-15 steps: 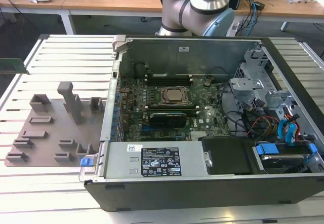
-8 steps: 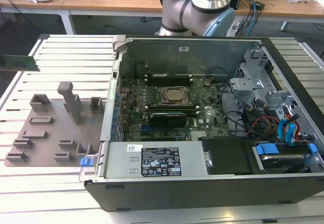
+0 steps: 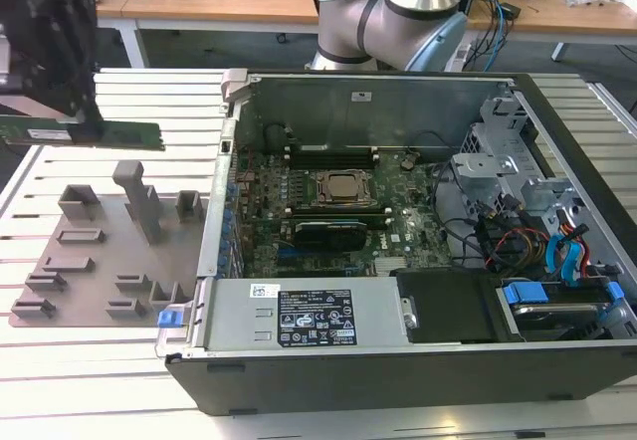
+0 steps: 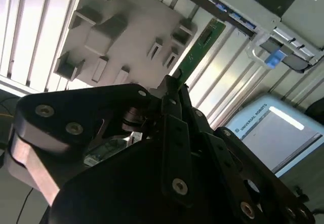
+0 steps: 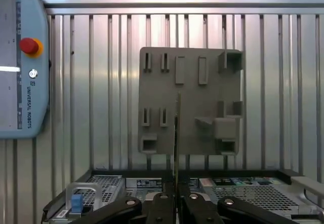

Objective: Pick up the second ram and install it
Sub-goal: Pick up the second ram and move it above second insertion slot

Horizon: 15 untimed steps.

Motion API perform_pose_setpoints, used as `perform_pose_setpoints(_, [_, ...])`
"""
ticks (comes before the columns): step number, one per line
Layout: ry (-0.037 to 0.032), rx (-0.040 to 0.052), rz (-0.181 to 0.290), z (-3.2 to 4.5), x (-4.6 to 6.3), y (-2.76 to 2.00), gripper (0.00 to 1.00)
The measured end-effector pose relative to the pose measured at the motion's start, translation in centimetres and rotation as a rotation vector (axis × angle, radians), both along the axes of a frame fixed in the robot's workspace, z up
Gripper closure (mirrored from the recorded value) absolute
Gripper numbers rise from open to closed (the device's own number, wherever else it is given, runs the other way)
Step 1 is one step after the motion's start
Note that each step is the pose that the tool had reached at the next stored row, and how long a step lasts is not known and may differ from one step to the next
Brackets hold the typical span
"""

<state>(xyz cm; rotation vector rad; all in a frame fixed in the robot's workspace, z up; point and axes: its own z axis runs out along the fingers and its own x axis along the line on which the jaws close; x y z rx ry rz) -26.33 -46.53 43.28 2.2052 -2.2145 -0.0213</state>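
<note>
Gripper (image 5: pixel 175 197) has the second ram (image 5: pixel 177 127). The fingers (image 5: pixel 163 203) are closed on its two flat faces, pinching it. In the first wrist view the stick is edge-on, a thin line running straight out from the fingertips. It reads as square in the grasp, with no tilt I can see. The second wrist view shows the green face reaching out past the fingers.

Beyond the stick, well apart from it, is the grey holder tray (image 5: pixel 202 107) on the slatted table (image 5: pixel 101 82). The stick touches nothing but the fingers. A teach pendant (image 5: pixel 23 62) lies on the table beside the tray.

In the exterior view, gripper and stick sit in the upper left of the frame. The stick is roughly level, held near mid-length, above the tray and outside the open computer case (image 3: pixel 398 385). Farther in, at mid-frame, are the processor socket (image 3: pixel 343 186) and the long black memory slots (image 3: pixel 323 151) beside it.

Judgement on the carry:
- Go slowly and keep the stick level so it cannot swivel in the pinch.
- Keep enough height for the leading end to pass over the case wall (image 3: pixel 212 231).
- Bring the stick's length parallel to the slot.
- The notch side is not readable from here.
</note>
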Motion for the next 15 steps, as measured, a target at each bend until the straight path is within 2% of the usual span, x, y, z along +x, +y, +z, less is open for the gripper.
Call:
perform_pose_setpoints(1, [0.0007, 0.0001, 0.000, -0.35, 0.8, 0.03, 0.86])
perform_pose_setpoints(3, [0.0016, 0.0000, 0.000, -0.72, 1.8, 0.05, 0.86])
perform_pose_setpoints(8, [0.0067, 0.0001, 0.000, -2.91, 7.2, 0.27, 0.86])
perform_pose_setpoints(11, [0.0090, 0.0001, 0.000, -4.00, 9.4, 0.41, 0.86])
perform_pose_setpoints(12, [0.0103, 0.0000, 0.000, -4.52, 10.7, 0.46, 0.86])
perform_pose_setpoints(14, [0.0113, 0.0001, 0.000, -4.93, 11.7, 0.51, 0.86])
perform_pose_setpoints(15, [0.0127, -0.0001, 0.000, -5.31, 12.7, 0.60, 0.86])
